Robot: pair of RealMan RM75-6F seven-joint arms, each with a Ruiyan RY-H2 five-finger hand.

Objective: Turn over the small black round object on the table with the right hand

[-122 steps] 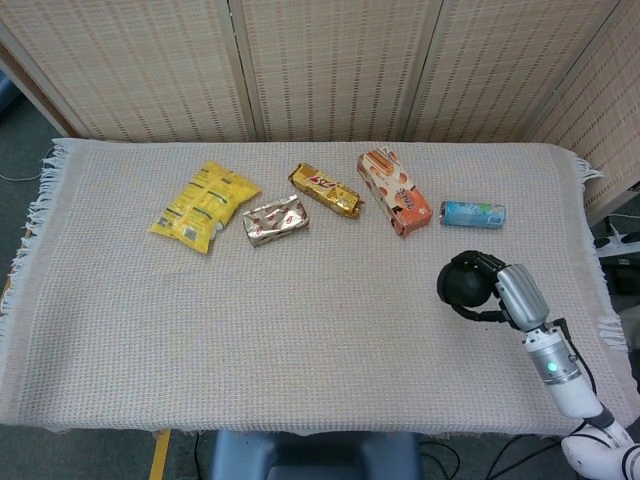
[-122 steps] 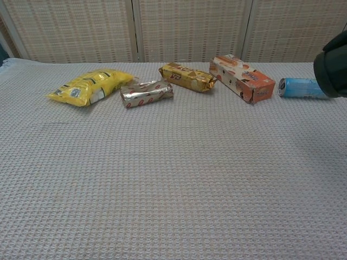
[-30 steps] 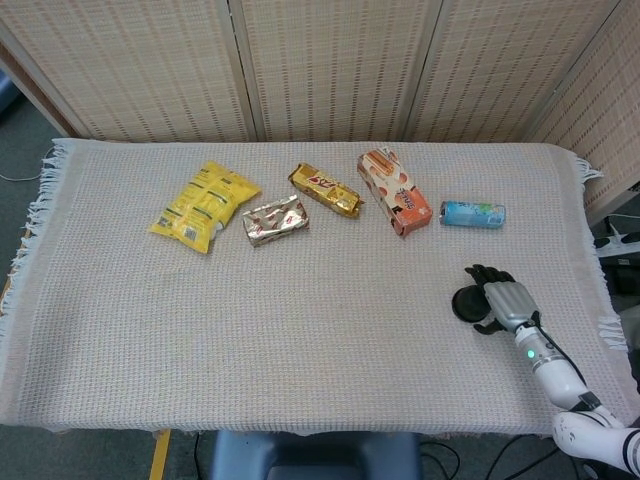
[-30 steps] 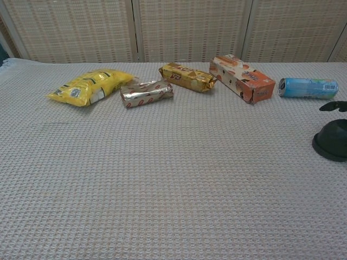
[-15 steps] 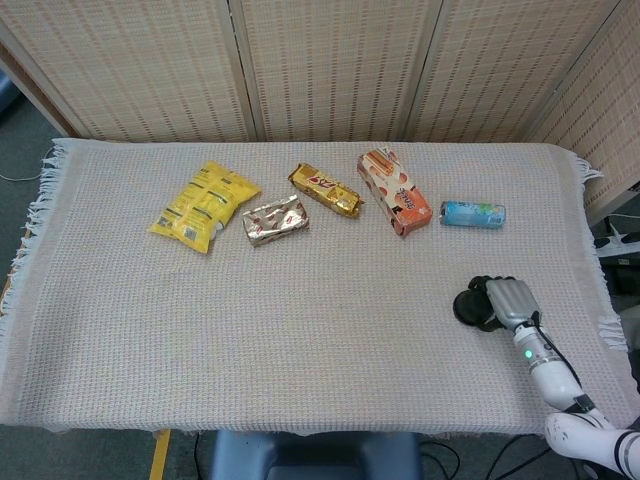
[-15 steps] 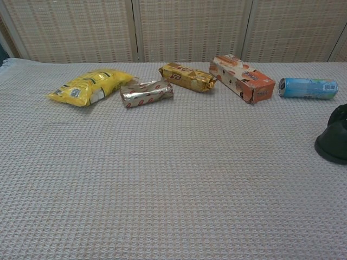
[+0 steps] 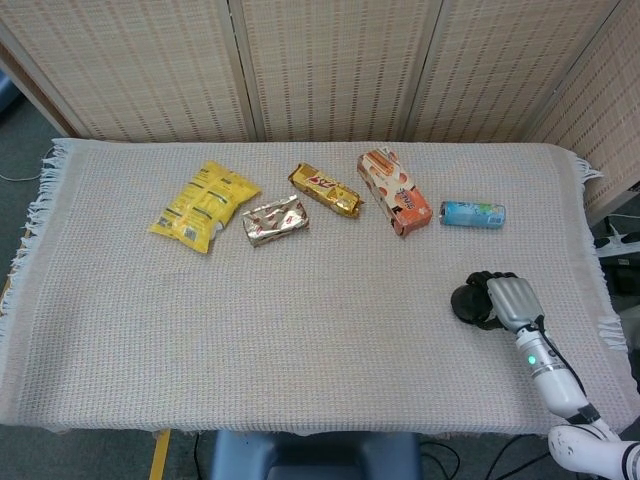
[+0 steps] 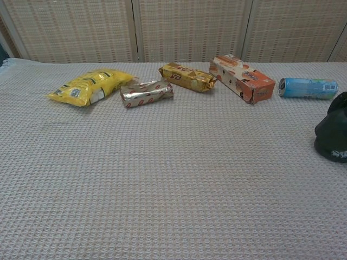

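Observation:
The small black round object is near the right side of the cloth-covered table, just in front of the blue can. My right hand lies over it from the right, its dark fingers curled around it, gripping it. In the chest view the black object shows at the right edge, bulky and slightly tipped, with a pale mark low on its side; the hand itself is mostly cut off there. The left hand shows in neither view.
A row of snacks lies along the back: a yellow bag, a silver packet, a gold bar, an orange box and a blue can. The table's fringed right edge is close to the hand.
Four seconds ago the hand held the object in the air; a second ago it lay flat under spread fingers. The fingers have since closed around it and it looks tipped.

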